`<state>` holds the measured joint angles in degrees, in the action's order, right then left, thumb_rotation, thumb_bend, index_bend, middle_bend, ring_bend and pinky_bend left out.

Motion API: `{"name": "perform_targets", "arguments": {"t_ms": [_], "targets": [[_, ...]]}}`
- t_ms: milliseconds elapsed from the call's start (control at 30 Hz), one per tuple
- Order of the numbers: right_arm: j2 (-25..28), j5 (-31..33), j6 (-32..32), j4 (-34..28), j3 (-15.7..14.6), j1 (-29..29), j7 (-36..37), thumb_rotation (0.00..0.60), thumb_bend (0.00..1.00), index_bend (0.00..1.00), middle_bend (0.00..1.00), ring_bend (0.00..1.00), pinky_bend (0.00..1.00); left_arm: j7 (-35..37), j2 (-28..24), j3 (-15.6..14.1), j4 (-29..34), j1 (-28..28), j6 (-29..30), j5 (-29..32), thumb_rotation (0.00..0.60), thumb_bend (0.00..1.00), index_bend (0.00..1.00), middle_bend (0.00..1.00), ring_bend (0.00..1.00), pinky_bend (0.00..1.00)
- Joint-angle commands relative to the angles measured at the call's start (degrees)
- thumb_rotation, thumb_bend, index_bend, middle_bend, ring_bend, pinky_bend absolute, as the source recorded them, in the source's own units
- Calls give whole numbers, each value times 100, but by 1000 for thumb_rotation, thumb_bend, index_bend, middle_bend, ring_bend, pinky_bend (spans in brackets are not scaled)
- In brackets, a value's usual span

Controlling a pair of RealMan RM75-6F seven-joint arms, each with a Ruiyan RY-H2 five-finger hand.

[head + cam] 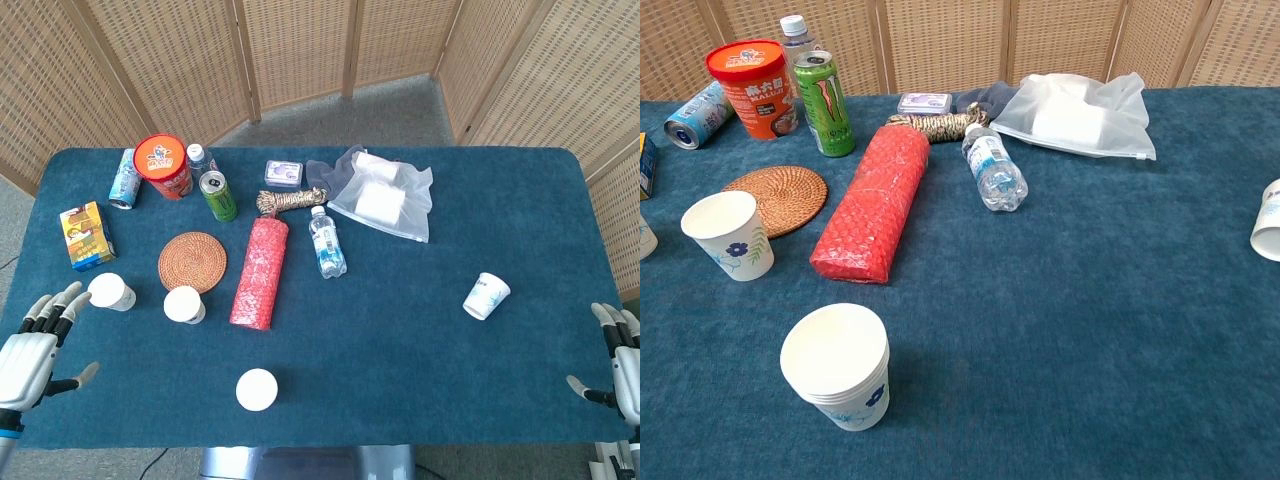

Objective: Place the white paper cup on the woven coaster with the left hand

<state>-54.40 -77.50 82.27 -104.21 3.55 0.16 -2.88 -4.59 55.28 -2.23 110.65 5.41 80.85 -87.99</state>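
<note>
The round woven coaster (192, 261) (778, 198) lies flat on the blue table, left of centre. Several white paper cups stand around it. One cup (184, 304) (728, 235) stands upright just in front of the coaster. Another cup (111, 291) stands further left, close to my left hand's fingertips. A stack of cups (257, 389) (838, 365) stands near the front edge. My left hand (35, 345) hovers at the front left corner, fingers spread, holding nothing. My right hand (618, 365) is at the front right edge, empty. Neither hand shows in the chest view.
A red bubble-wrap roll (260, 272) lies right of the coaster, with a water bottle (327, 243) beyond it. A green can (219, 195), red tub (164, 166), blue can (123, 178) and yellow box (86, 236) stand behind and left. A tipped cup (486, 295) lies far right.
</note>
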Motion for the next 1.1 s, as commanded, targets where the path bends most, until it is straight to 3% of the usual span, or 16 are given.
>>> {"name": "perform_targets", "arguments": {"t_ms": [33,533,1100], "targets": [[5,-6,-3,-2,-8,-1,0,600,0,0,0,0,169,22,15,-11,2,2,-27,7,600,286,0,0,0,0],[27,46,-37,-36,-7,16,-26,600,0,0,0,0,168,84,42,97,-162,107,-186,196,600,287,0,0,0,0],[117,62,-19,-98,-14,-16,90,600,0,0,0,0,168,-183,517,793,-1360,1087,-1798,2160,600,286,0,0,0,0]]}}
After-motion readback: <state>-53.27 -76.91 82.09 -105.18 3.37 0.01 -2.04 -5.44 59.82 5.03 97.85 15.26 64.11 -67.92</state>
